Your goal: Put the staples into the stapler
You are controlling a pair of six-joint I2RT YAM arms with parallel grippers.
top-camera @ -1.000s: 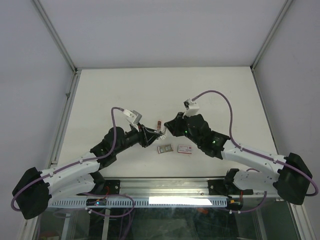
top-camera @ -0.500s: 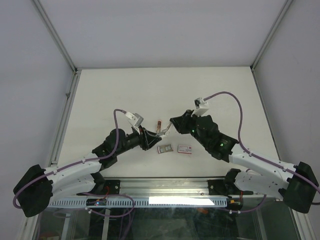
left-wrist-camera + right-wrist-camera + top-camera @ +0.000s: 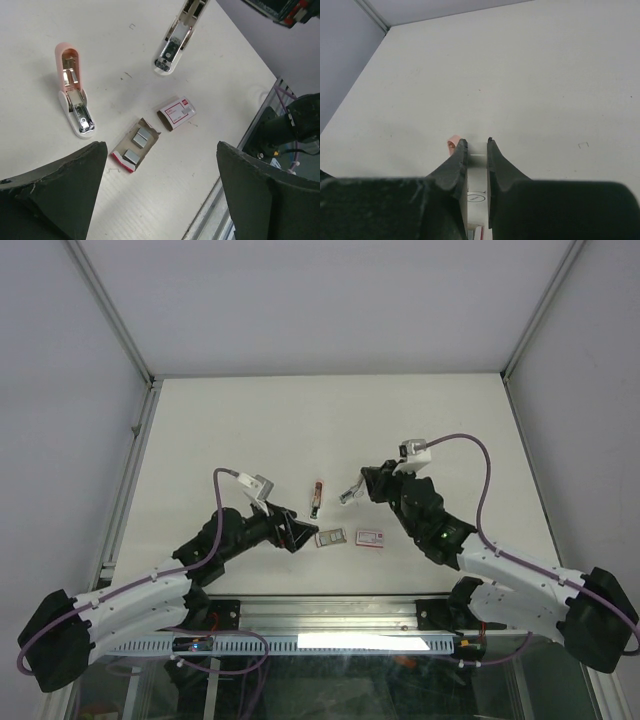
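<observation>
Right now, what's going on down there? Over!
Left gripper open, empty. Right gripper shut on white stapler. Staples on table, not loaded. Pink stapler lies open; nothing blocking.

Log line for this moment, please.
left gripper open, empty, near staple tray | right gripper shut on white stapler | pink stapler open on table | staple box beside tray

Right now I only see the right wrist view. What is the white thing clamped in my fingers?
Observer: The right gripper is holding a white stapler, and its metal channel is exposed.
Operator: Is the left gripper on the staples?
Observer: No, the left gripper is open and empty. The staples tray lies untouched on the table.
</observation>
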